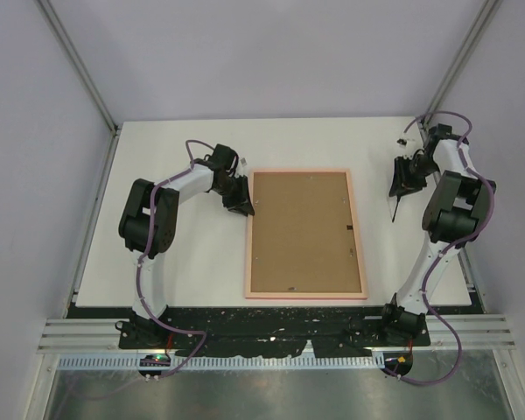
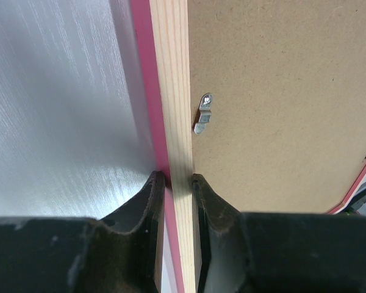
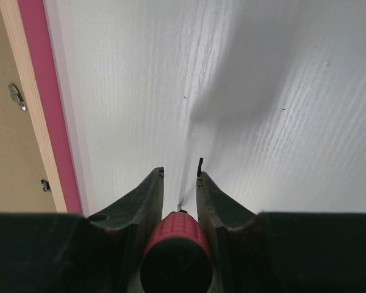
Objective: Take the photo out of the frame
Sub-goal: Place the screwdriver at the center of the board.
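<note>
The frame (image 1: 306,295) lies flat in the middle of the white table (image 1: 210,262), face down, so its brown backing board (image 1: 305,232) looks up and only the thin pink border shows around it. The photo itself does not show from this side. The left hand (image 1: 241,201) is at the left long edge of the frame, near the far corner. In the wrist view its fingers (image 2: 149,201) are narrow and grip the pale wooden rail, one finger on the pink outer side and the other on the board side. A small metal clip (image 2: 202,113) sits on the board just beyond them. The right hand (image 1: 402,182) is well apart from the frame, over the bare table on the right. It holds a red-handled tool (image 3: 174,244) between its fingers, the thin tip pointing down at the table.
</note>
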`<state>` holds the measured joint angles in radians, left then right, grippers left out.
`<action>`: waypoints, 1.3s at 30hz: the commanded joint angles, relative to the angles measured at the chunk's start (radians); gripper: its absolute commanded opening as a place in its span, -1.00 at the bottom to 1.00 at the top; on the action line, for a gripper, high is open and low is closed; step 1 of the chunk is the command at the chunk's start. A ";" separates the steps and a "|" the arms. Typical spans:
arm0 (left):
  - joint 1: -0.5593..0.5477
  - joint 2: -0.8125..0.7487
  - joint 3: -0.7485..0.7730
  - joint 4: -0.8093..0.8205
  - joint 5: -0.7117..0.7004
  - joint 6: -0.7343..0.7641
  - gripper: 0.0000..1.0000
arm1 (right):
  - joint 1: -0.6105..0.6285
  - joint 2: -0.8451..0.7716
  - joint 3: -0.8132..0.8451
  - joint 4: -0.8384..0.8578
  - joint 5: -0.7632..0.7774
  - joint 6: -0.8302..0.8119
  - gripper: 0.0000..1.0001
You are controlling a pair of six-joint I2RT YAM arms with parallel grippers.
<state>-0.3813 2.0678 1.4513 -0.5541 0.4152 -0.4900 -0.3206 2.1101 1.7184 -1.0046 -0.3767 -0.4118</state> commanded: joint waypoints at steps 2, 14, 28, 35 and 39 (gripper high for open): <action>0.016 0.000 -0.006 -0.001 -0.075 0.022 -0.79 | 0.018 0.011 -0.002 0.138 0.058 0.082 -0.60; 0.016 0.000 -0.006 0.000 -0.076 0.022 -0.80 | 0.078 0.019 -0.085 0.233 0.156 0.128 -0.50; 0.016 -0.002 -0.009 0.002 -0.078 0.022 -0.80 | 0.087 0.027 -0.129 0.284 0.217 0.174 -0.25; 0.016 -0.002 -0.009 0.002 -0.076 0.022 -0.80 | 0.092 0.021 -0.141 0.290 0.226 0.177 -0.20; 0.016 -0.002 -0.009 0.002 -0.078 0.024 -0.80 | 0.092 0.014 -0.146 0.293 0.239 0.182 -0.20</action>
<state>-0.3809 2.0678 1.4509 -0.5537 0.4149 -0.4900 -0.2298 2.1227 1.6051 -0.7429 -0.1890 -0.2329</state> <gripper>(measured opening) 0.229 0.398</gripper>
